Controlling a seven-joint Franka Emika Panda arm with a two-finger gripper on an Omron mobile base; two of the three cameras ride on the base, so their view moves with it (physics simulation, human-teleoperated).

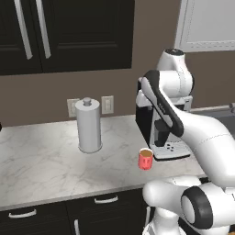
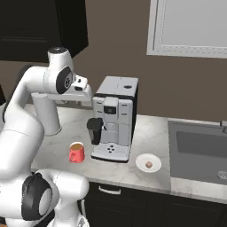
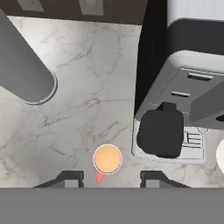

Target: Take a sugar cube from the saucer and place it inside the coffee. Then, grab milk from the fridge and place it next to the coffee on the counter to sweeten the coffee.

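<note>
The coffee (image 1: 145, 159) is a red mug of brown liquid on the marble counter (image 1: 41, 160), just left of the coffee machine's tray. In the hand view I look straight down on the coffee (image 3: 107, 159). My gripper (image 3: 111, 178) hangs high above it, open, with nothing between the fingers. The white saucer (image 2: 141, 160) lies right of the machine with a small brown sugar cube (image 2: 149, 165) on it. A sliver of the saucer (image 3: 221, 154) shows at the hand view's right edge. The milk and the fridge are out of view.
A black-and-silver coffee machine (image 2: 114, 122) stands between mug and saucer. A tall paper-towel holder (image 1: 88, 124) rises at the left. A sink (image 2: 199, 150) is set into the counter at the right. Black cabinets (image 1: 69, 32) hang above.
</note>
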